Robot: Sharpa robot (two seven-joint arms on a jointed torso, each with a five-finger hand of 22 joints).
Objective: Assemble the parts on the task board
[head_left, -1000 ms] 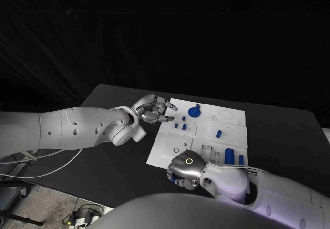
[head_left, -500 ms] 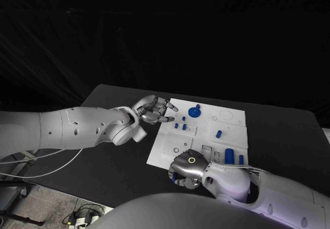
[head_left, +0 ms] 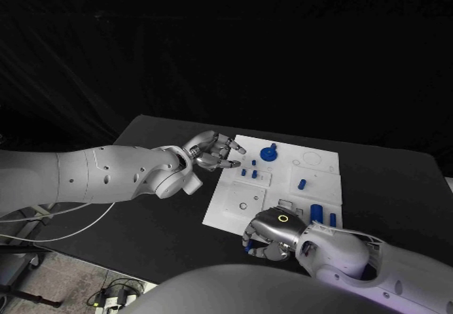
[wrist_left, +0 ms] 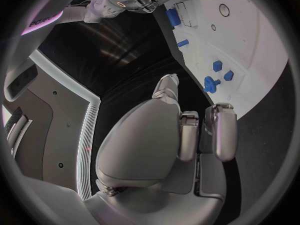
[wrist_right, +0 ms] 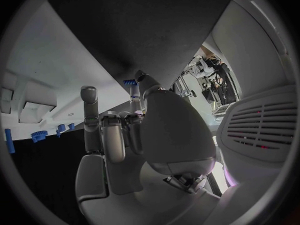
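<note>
The white task board (head_left: pixel 233 203) lies in the middle of the black table. A blue knobbed part (head_left: pixel 269 154) stands near its far edge, small blue parts (head_left: pixel 248 173) sit below it, and longer blue parts (head_left: pixel 314 211) stand near the front right. My left hand (head_left: pixel 215 150) hovers at the board's far-left corner, fingers spread, holding nothing. My right hand (head_left: pixel 271 234) is at the board's front edge, fingers curled, pinching a small ribbed blue part (wrist_right: pixel 130 82) at the thumb tip. The left wrist view shows the knobbed part (wrist_left: pixel 211 84) just beyond my left fingertips (wrist_left: pixel 224 110).
Black table (head_left: pixel 151 216) surrounds the board, with open room to the left and at the far side. Dark curtain hangs behind. My right forearm (head_left: pixel 378 261) crosses the table's front right corner.
My right hand has shifted a little to the right and toward the table's front edge, still holding the blue part. My left hand has not moved.
</note>
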